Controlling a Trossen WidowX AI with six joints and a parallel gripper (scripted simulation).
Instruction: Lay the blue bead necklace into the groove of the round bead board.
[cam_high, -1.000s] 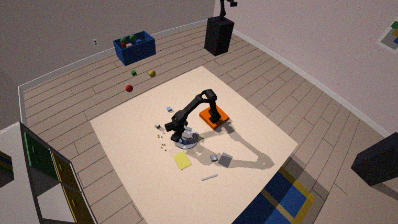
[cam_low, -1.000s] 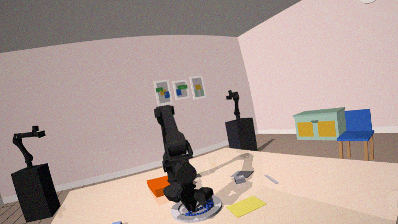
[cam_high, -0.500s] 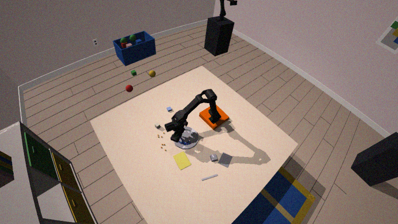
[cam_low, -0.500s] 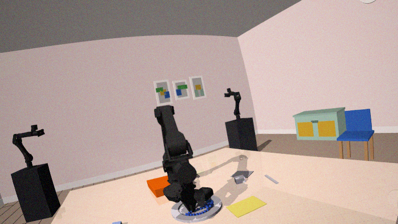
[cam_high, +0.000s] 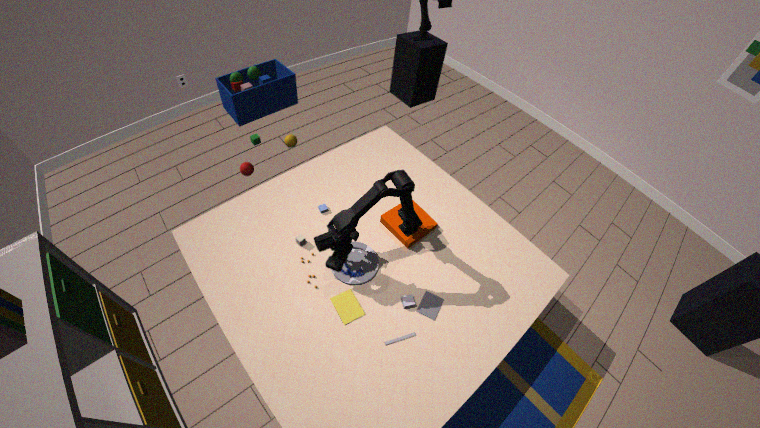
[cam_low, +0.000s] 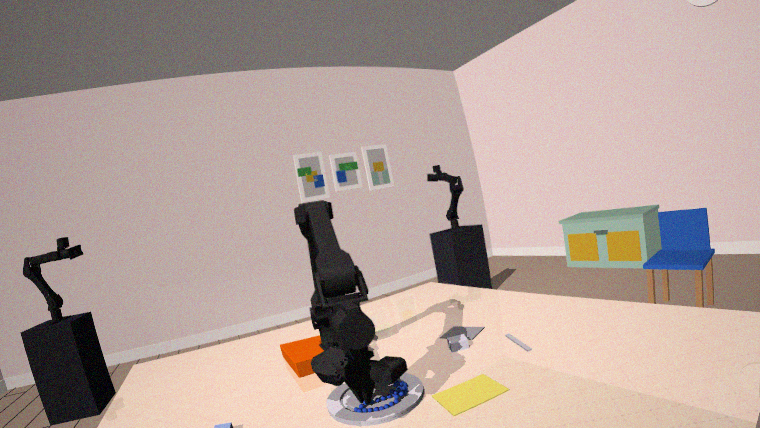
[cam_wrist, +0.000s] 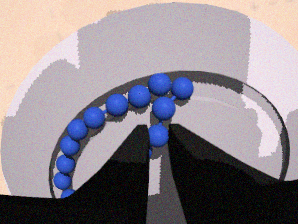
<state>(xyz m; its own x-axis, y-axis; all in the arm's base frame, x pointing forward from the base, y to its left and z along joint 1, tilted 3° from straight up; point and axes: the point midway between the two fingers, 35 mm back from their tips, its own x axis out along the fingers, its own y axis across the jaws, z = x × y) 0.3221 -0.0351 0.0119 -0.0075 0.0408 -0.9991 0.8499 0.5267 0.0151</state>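
Observation:
The round bead board (cam_high: 374, 268) (cam_low: 337, 405) (cam_wrist: 200, 30) is a pale grey disc with a ring groove. The blue bead necklace (cam_high: 352, 272) (cam_low: 402, 390) (cam_wrist: 117, 105) lies on it. In the wrist view beads follow the left and upper left arc of the groove, then double back at the top middle toward the fingers. My gripper (cam_low: 365, 397) (cam_wrist: 157, 133) is low over the board and shut on a bead of that inner strand. The right arc of the groove shows no beads. The fingers hide the rest of the strand.
A yellow sheet (cam_high: 347, 306) (cam_low: 470, 394) lies beside the board. A small grey block (cam_high: 407, 301), a grey square (cam_high: 430, 305) and a pale bar (cam_high: 399, 338) lie farther off. Small orange beads (cam_high: 310, 276) are scattered on the other side, near a pale grey block (cam_high: 301, 241) and a blue block (cam_high: 323, 208).

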